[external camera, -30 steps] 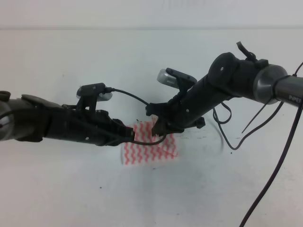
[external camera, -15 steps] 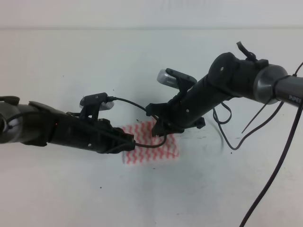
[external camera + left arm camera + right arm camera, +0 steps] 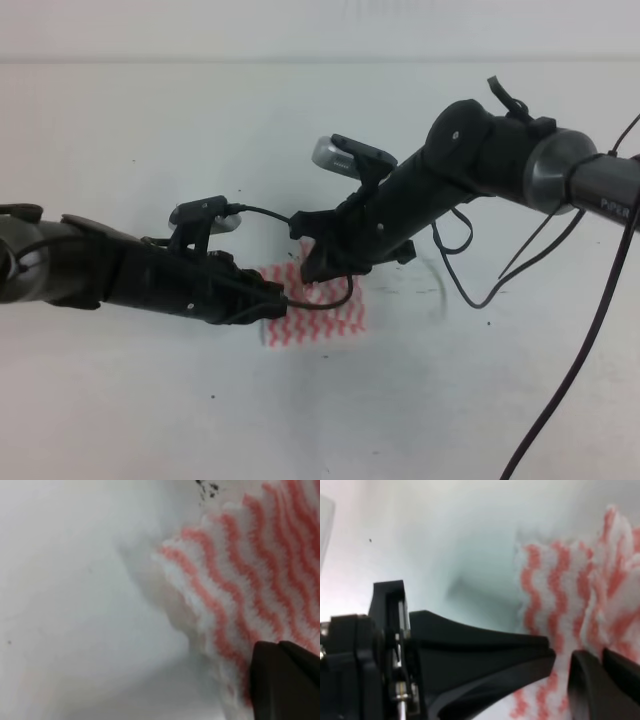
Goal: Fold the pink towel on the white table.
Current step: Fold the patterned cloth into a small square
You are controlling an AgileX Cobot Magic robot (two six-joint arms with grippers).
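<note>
On white table, pink towel

Arms: mine are matte black, rounded links.
Right arm: grey metal collar, white lettering at 3 o'clock.
Wrist cameras: silver-grey pods on black brackets.
Cables: thin, black, looping.
Right end effector: black, small silver screws.

One pink towel – one white table – two tools: left tool, right tool.
</note>
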